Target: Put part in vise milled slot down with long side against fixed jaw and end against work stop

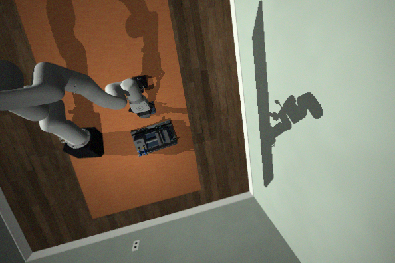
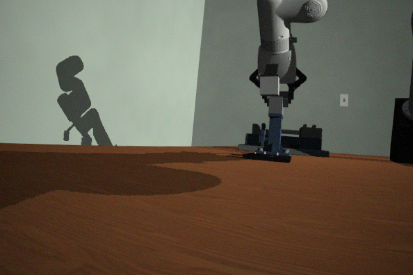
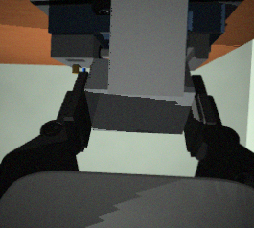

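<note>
The part is a grey block. My gripper is shut on it, with one black finger against each of its sides. In the exterior view the part stands on end under my gripper, right on top of the blue V-block, which stands on a dark base. I cannot tell whether the part still rests in the V-block. The milled slot is not visible. In the overhead view my gripper hides the part. The vise lies beside it, open and empty between its jaws.
The dark infeed plate lies on the other side of my gripper from the vise. The arm's black base stands to the left of the vise. The vise also shows behind the V-block in the side view.
</note>
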{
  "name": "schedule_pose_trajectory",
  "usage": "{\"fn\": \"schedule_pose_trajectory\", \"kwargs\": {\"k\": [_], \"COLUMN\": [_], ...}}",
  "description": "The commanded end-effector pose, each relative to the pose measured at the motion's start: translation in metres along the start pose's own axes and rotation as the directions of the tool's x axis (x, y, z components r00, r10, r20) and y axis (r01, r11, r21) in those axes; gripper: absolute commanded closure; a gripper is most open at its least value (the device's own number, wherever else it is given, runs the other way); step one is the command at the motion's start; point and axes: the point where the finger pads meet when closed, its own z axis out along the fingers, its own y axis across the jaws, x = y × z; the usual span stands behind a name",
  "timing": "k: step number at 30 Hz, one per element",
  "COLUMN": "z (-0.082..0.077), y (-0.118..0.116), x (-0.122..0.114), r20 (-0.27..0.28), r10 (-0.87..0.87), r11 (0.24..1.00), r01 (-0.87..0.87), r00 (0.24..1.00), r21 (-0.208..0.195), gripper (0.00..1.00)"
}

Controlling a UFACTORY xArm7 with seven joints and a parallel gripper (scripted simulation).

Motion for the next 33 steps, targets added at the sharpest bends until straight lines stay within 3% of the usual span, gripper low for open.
{"fn": "schedule_pose_trajectory", "kwargs": {"k": [1,33], "z": [-0.003,-0.015], "y": [0.001,0.001], "x": [-0.003,-0.015], "r20": [0.0,0.0], "r10": [0.003,0.003], "r11": [1.0,1.0], "r01": [-0.003,-0.003], "r00": [1.0,1.0], "r21": [-0.003,-0.003], "gripper": [1.0,1.0]}}
